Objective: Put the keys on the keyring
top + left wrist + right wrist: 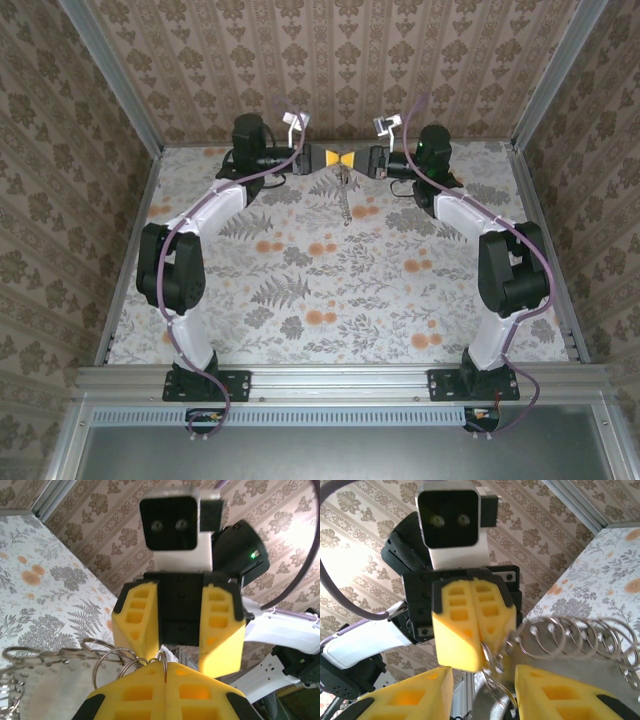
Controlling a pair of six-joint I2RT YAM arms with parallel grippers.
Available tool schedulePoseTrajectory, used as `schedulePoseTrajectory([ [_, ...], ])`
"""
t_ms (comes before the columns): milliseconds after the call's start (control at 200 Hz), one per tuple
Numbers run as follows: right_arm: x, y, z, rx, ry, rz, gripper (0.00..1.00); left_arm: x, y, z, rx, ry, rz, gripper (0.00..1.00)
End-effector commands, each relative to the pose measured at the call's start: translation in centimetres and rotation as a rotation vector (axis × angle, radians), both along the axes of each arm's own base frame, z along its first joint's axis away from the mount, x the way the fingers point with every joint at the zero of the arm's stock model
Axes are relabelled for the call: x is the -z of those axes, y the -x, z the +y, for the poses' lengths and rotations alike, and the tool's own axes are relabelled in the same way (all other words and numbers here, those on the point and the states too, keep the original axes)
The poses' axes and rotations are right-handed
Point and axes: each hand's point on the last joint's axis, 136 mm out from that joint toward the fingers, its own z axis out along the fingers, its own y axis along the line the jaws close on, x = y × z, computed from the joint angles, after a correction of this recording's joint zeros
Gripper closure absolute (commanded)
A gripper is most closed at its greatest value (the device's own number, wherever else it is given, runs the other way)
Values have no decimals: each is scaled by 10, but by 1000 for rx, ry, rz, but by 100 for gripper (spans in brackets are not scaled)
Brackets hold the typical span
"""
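Keyring (pixel 345 200), seen from above, is a single slim string of linked metal rings. Its long axis runs from the far end of the table (pixel 300 280) towards the near edge, leaning slightly right. The top end sits where the two grippers meet, and the bottom end points back at the arm bases. Whether that lower end touches the floral tabletop cannot be told.

Up close the keyring (pixel 572 630) is thin, bright grey wire. Its loops overlap one after another in a row that trails away to the right of the right wrist view. About six loops can be made out there, but blur hides the exact number. In the left wrist view the same chain (pixel 55 656) stretches off to the left, with a greyish, dotted edge below it that is too soft to identify.

There are two grippers, each with two yellow fingers. The left gripper (pixel 336 158) (pixel 165 667) (pixel 479 655) is clamped tight on the end ring, the wire caught in the seam between its pads. The right gripper (pixel 349 158) (pixel 177 650) (pixel 484 672) faces it tip to tip with its fingers apart, and a loop hangs in the gap between them
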Motion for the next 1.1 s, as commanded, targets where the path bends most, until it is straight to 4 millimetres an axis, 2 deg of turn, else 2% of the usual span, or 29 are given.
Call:
schedulePoseTrajectory([
  [0, -17, 8, -6, 23, -26, -63, 60, -31, 1, 7, -15, 68, -61, 100],
  [300, -9, 9, -6, 27, -44, -39, 64, -34, -1, 8, -30, 79, -62, 100],
  [730, -5, 14, 4, -4, -60, -29, 100, -34, -5, 9, -54, 86, -60, 100],
  [905, -7, 19, 7, -18, -56, -34, 100, -37, -5, 9, -63, 97, -63, 100],
  [1095, -6, 22, 19, -54, -49, -31, 100, -36, -5, 9, -68, 111, -56, 100],
])
